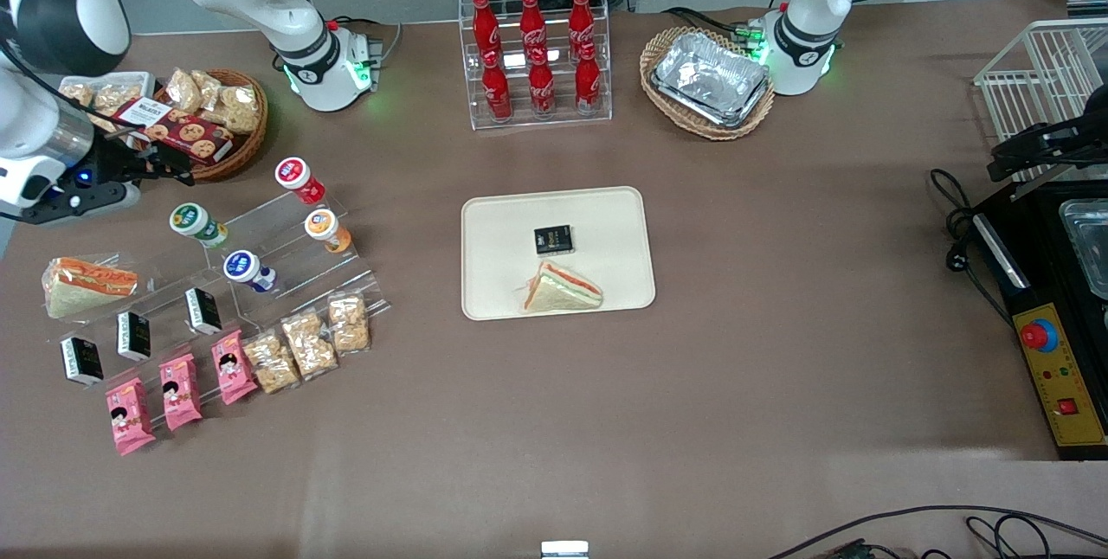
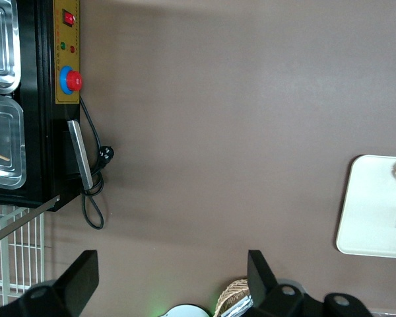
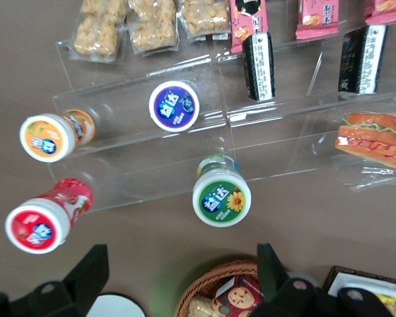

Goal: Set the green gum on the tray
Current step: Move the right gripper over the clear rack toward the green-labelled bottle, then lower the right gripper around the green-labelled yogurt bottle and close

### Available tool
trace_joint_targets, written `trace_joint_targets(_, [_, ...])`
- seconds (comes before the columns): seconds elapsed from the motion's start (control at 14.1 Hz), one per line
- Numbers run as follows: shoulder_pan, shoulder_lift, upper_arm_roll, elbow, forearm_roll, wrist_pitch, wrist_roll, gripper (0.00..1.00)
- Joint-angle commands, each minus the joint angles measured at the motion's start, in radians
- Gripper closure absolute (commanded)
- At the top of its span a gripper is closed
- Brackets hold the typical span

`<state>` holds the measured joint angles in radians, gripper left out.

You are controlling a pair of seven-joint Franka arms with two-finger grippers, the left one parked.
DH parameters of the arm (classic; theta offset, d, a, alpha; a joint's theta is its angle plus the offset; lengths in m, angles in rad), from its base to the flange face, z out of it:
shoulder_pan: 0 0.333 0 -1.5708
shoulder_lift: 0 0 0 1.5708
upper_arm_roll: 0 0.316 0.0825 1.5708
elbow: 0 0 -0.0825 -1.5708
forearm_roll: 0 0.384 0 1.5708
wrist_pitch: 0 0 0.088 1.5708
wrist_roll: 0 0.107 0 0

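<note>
gripper (image 1: 177, 165) wide open, empty, above gum rack | green gum (image 1: 198, 225) upright on rack; tray (image 1: 485, 299) well apart | risk: fingers knock blue gum (image 1: 248, 270) or orange gum (image 1: 327, 230) beside it; off-centre grasp tips it

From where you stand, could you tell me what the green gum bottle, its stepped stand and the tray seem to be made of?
Green gum bottle: likely glossy plastic, white cap.
Stand: clear acrylic, see-through with bright edges.
Tray: probably matte cream plastic.
The hand hovers open above the bottle.
</note>
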<state>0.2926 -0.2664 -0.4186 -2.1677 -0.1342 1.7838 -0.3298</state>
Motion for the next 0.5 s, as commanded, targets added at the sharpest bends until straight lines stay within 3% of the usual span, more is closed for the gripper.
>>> trace_joint_targets(0.0, [-0.047,-0.040,-0.002,-0.109,-0.025,0.112,-0.060,0.00])
trace_joint_targets(0.42, [-0.049,-0.001,-0.020,-0.225,-0.024,0.301,-0.063,0.00])
